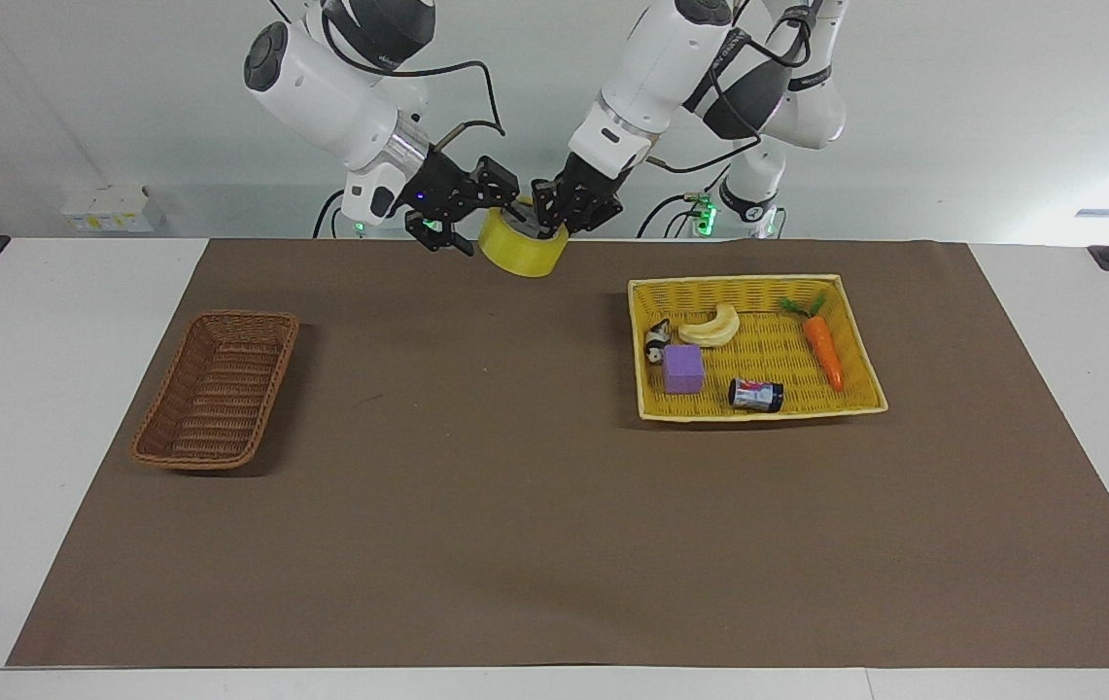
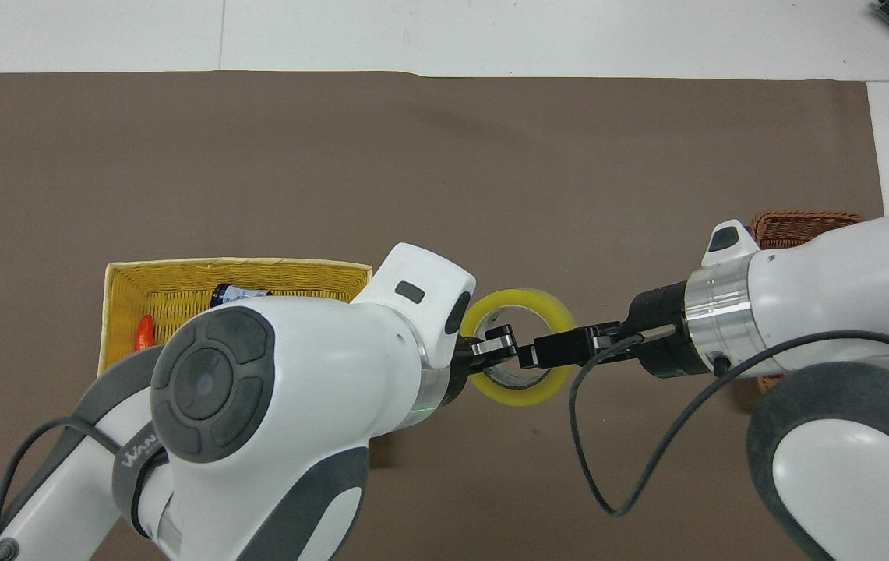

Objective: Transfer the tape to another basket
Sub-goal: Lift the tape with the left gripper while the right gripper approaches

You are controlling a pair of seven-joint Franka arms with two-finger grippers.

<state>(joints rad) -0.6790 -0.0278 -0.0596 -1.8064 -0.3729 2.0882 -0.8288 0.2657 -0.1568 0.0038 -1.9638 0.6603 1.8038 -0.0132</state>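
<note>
You are looking at 1 roll of tape (image 1: 518, 252), a wide yellowish translucent ring with a pale inner core, tilted so its opening faces up and toward the camera in the facing view. It hangs in the air over the bare brown mat (image 1: 476, 506), between the yellow woven tray (image 1: 860, 340) and the brown wicker basket (image 1: 215, 389), and touches neither. The left gripper (image 1: 551, 220) pinches the roll's wall, with 1 finger inside the core and 1 outside. The right gripper (image 1: 469, 209) is at the roll's other rim, its fingers spread; in the overhead view its tips (image 2: 528, 356) reach over the ring's opening, and you cannot tell whether they touch the tape.

The wicker basket sits toward the right arm's end of the table with nothing in it. The yellow tray holds 5 things: 1 banana (image 1: 711, 328), 1 carrot (image 1: 821, 347), 1 purple block (image 1: 683, 368), 1 small can lying on its side (image 1: 755, 394), and 1 small black-and-white figure (image 1: 656, 344) just beside the block. In the overhead view the left arm's body covers most of the tray, and the right arm covers part of the wicker basket (image 2: 801, 224).
</note>
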